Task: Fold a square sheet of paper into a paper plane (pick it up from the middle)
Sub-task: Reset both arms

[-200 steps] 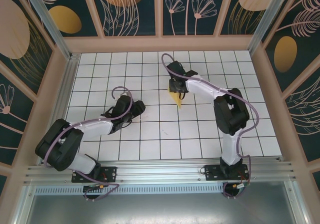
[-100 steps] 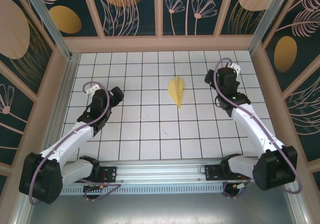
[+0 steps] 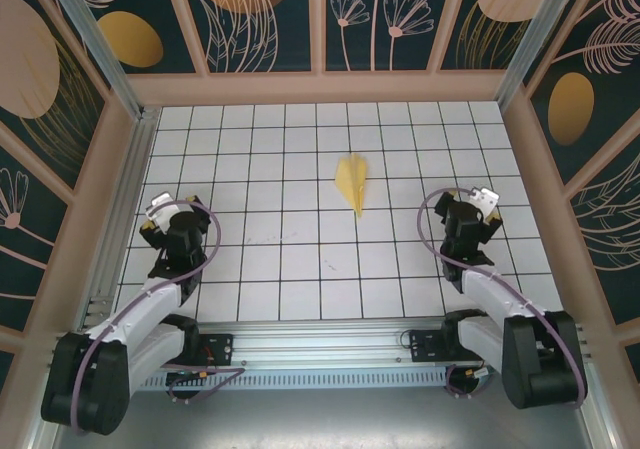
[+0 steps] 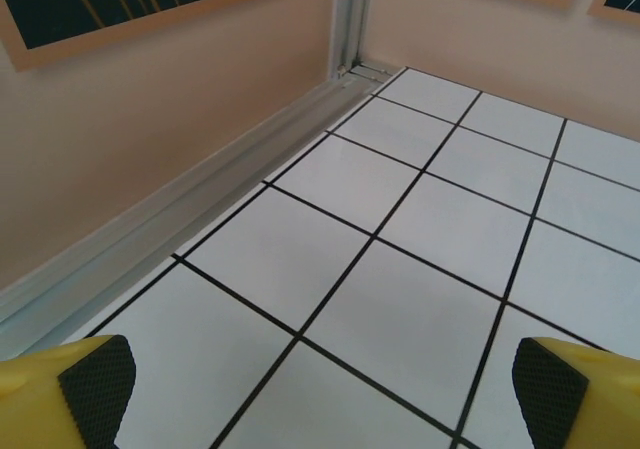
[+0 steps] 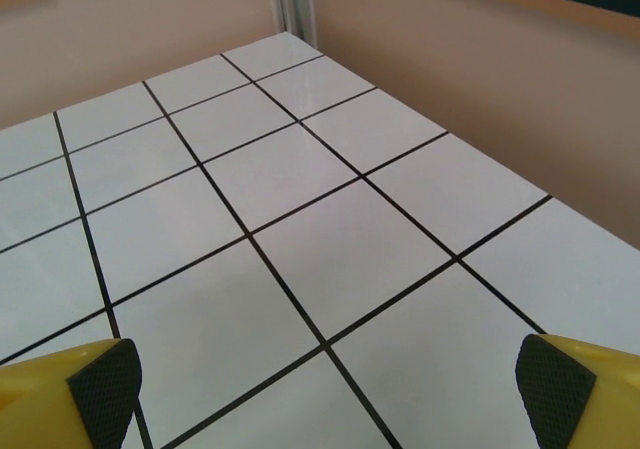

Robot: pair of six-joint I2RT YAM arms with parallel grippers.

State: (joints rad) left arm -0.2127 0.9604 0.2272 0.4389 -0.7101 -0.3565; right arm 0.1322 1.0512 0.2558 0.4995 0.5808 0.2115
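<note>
Left end effector and right end effector spread (wide); paper plane on tiles.

The bottom corners crop the yellow, black-padded fingers of your left gripper and right gripper; folds on the pale yellow paper plane are too small to tell.

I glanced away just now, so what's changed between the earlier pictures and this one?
The right end effector moved away from the paper plane and pulled back to the right, toward its base. The left end effector swung left and back too. Both now stand open and empty. The paper plane stayed where it lay on the tiled table.
</note>
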